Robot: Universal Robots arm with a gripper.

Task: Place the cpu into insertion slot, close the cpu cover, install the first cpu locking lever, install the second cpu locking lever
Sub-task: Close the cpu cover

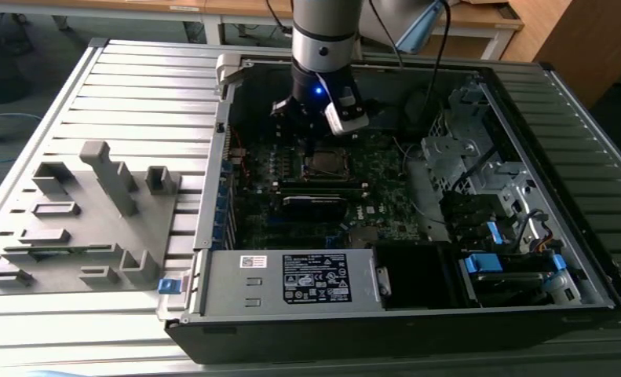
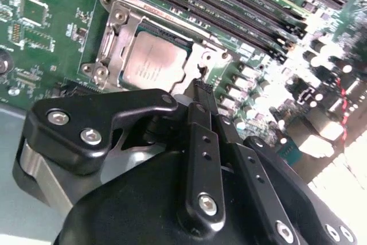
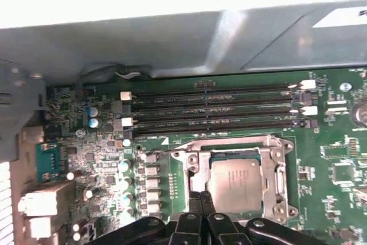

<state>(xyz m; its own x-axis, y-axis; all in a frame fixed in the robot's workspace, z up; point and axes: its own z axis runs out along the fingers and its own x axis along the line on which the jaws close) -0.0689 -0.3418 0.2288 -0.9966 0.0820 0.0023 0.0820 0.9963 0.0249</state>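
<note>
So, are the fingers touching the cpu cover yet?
Cannot tell. In the second wrist view the shut fingers end right at the cpu cover edge, beside the seated cpu, but neither contact nor a gap shows plainly.

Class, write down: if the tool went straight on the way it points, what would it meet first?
Probably the silvery cover frame around the chip, at its edge just ahead of the tool; depth is hard to judge.

pincer (image 1: 308,135) near cpu (image 1: 326,164), apparently seated
</note>
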